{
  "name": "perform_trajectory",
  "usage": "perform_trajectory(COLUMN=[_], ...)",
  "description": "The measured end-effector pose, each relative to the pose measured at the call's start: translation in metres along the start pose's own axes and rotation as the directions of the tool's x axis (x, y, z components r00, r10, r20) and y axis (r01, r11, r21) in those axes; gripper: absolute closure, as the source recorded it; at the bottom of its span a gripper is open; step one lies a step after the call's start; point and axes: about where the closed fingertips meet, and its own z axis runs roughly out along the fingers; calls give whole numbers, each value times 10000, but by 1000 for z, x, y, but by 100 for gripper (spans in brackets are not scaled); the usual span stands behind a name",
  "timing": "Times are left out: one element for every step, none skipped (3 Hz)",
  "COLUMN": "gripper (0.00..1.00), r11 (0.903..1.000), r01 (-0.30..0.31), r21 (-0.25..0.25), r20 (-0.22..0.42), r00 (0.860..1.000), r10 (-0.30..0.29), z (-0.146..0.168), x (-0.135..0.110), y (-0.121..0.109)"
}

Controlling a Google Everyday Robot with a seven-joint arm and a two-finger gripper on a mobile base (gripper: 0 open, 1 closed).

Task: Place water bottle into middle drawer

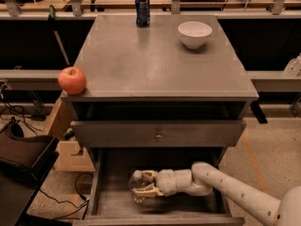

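Note:
The water bottle (135,183), clear plastic, lies on its side low inside the open middle drawer (110,199), the wide grey box at the bottom of the cabinet. My gripper (144,183) reaches in from the right on a white arm and is opening around the bottle, one finger above it and one below. The bottle is at or just above the drawer floor, left of centre; I cannot tell whether it touches.
Above the open drawer is a shut drawer front with a small round knob (159,136). On the cabinet top stand a dark blue soda can (142,10), a white bowl (194,33) and a red apple (72,80) at the left edge. Cables and a dark bag lie on the floor at left.

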Motion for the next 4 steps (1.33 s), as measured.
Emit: perform_trajectory(gripper=[61,37,13,0], r11=[10000,10000,10000,10000], r01=[0,0,-6,-10], r21=[-1,-3,-42,-78], r20=[1,1,21,38], r00=[10000,10000,10000,10000], r10=[0,0,6,10], z=[0,0,2,4], x=[0,0,-1,-1], y=[0,0,1,1])
